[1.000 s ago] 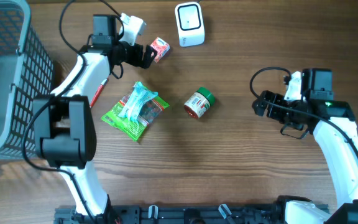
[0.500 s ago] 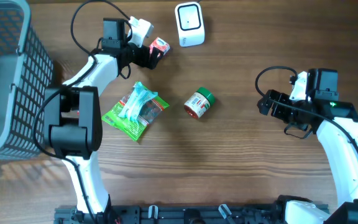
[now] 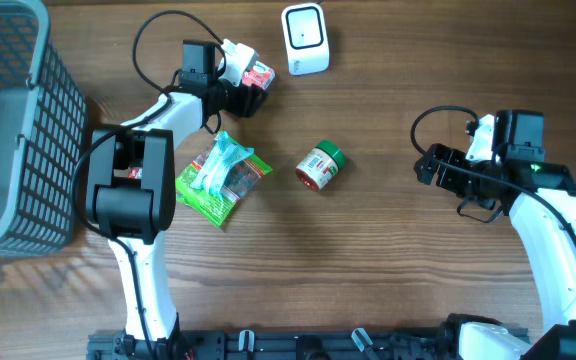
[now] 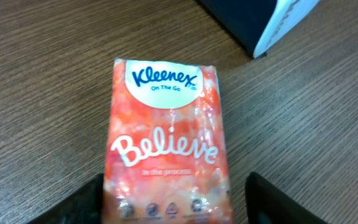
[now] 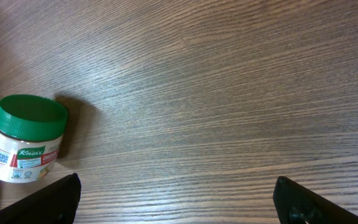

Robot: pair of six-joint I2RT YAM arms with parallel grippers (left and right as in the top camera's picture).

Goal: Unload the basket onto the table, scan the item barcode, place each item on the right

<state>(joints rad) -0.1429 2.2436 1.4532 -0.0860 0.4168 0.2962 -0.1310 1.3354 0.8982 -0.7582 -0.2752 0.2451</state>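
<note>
A small orange Kleenex tissue pack (image 4: pixel 166 143) lies flat on the wooden table, at the far side (image 3: pixel 259 73) in the overhead view. My left gripper (image 4: pixel 176 208) straddles the pack's near end. Its left finger (image 4: pixel 82 202) touches the pack's side, while a strip of table shows between the pack and the right finger (image 4: pixel 278 199), so the jaws are still open. The white barcode scanner (image 3: pixel 305 38) stands just right of the pack; its corner (image 4: pixel 263 22) shows in the left wrist view. My right gripper (image 5: pixel 179 199) hovers wide open over bare wood (image 3: pixel 426 168).
A green-lidded Knorr jar (image 3: pixel 319 166) lies mid-table, also at the left edge (image 5: pixel 27 140) of the right wrist view. A green snack packet (image 3: pixel 218 178) lies left of it. A grey mesh basket (image 3: pixel 8 120) fills the left side.
My left gripper has slid right up to the tissue pack and its jaws have narrowed around it. The right arm shifted slightly right, then held still.
</note>
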